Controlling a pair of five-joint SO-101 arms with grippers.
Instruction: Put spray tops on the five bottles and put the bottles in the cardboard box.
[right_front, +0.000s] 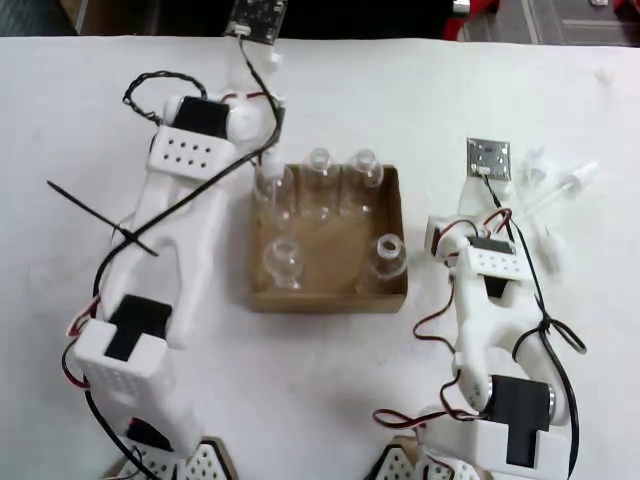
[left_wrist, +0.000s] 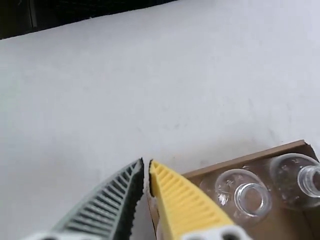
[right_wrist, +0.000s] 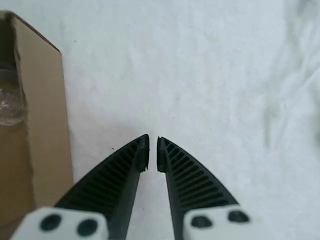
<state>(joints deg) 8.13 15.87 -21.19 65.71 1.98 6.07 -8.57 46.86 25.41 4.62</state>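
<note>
High view, L arm (right_front: 170, 250): stands at left of table (right_front: 320, 400), stretched fwd, its wrist end over the far-left corner of the cardboard box (right_front: 330, 298).
Left wrist view, L gripper (left_wrist: 146, 167): one grey finger, one yellow; tips drawn together w/ only a hairline slit btwn them. Nothing held. Tips lie just outside the box corner, above the white table.
Cardboard box: mid-table, btwn the two arms, open side up. Rim in left wrist view (left_wrist: 250, 157); outer wall in right wrist view (right_wrist: 47, 125).
Bottles (right_front: 282, 260): five, clear, upright, all inside the box. Three stand along the far wall, two nr the near wall. Necks open; no spray top fitted on any. Two of them appear beside the yellow finger (left_wrist: 245, 197).
R arm (right_front: 490, 300): at right of table, pointing fwd, alongside the box's right wall.
Right wrist view, R gripper (right_wrist: 152, 150): two black ribbed fingers, tips nearly met w/ a thin gap. Nothing held. Sits above the white table, just beside the box wall, not touching it.
Spray tops (right_front: 560, 185): loose on table at far right, well apart from the box; pale against the cloth, count cannot be told.
</note>
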